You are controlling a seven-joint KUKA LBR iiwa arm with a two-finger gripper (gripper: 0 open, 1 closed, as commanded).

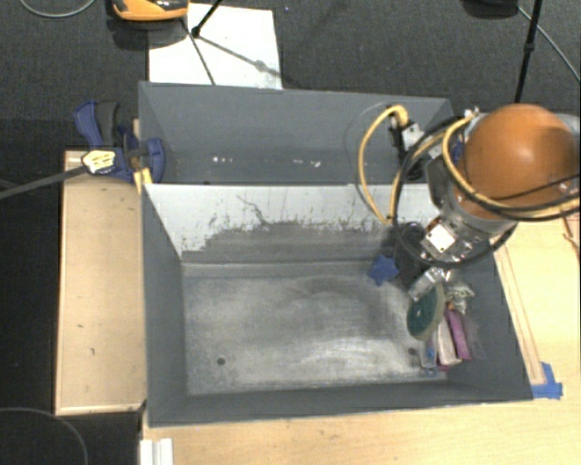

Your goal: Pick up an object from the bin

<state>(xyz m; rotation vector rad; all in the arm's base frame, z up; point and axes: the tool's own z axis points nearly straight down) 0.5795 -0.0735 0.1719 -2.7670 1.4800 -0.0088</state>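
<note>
Top edge of view: orange-and-black object [145, 8] lying on dark carpet [54, 54]. White sheet [245, 32] just beside it, thin dark rods [227, 50] crossing over the sheet. Left side: black cable [36, 182] runs across the carpet

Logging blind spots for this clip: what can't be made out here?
- Camera view: the arm covers the far right corner of the bin.
- The pincer overlaps the heap by the right wall; its pieces cannot be counted.
- The blue bit beside it is too small to name.
</note>
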